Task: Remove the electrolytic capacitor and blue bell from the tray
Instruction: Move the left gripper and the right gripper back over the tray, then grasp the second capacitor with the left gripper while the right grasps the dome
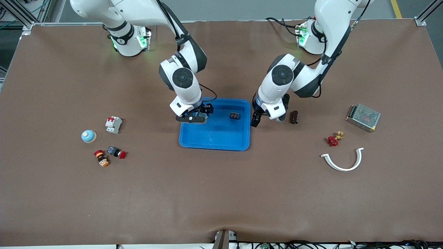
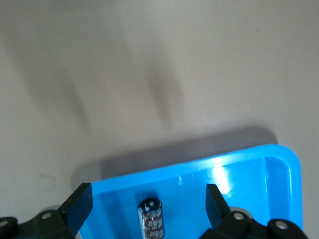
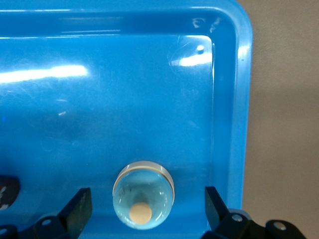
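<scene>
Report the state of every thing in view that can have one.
Left gripper: open, empty, at the tray's edge.
Right gripper: open, empty, over the tray.
Blue tray: holds a bell and a capacitor.
Tray bell: upright, between the right gripper's fingers, not gripped.
Capacitor: in the tray, not gripped.
Table bell: upright on the table, toward the right arm's end, untouched.

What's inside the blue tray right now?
A dark capacitor and a blue-domed bell lie in the blue tray. From the front, the open right gripper covers the bell; the open left gripper hangs at the tray's edge.
</scene>
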